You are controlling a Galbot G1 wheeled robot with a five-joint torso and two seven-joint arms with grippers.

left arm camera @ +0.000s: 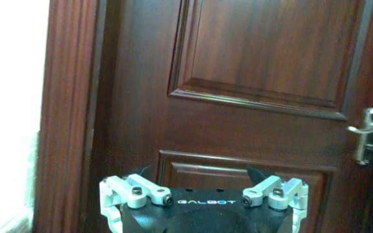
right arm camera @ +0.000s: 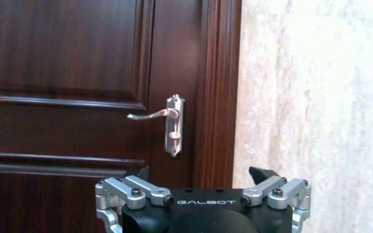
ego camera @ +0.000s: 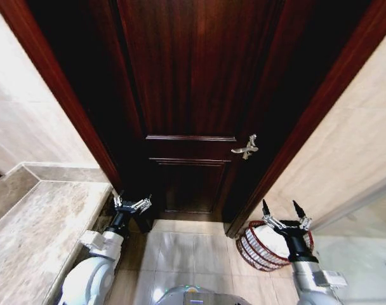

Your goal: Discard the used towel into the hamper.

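Note:
The hamper (ego camera: 251, 253), a reddish-brown wire basket, stands on the floor at the right, against the door frame and the wall. Its inside looks pale with white cloth. My right gripper (ego camera: 283, 213) hangs just above and in front of the hamper, open with nothing between its fingers; the right wrist view shows the right gripper (right arm camera: 203, 172) pointing at the door. My left gripper (ego camera: 133, 202) is low on the left, open and holding nothing, and the left gripper (left arm camera: 199, 172) also faces the door.
A shut dark wooden door (ego camera: 186, 95) with a silver lever handle (ego camera: 246, 150) is straight ahead. A marble ledge (ego camera: 34, 235) runs along the left. Pale tiled walls (ego camera: 352, 159) close in on the right. A strip of tiled floor (ego camera: 180, 254) lies between the arms.

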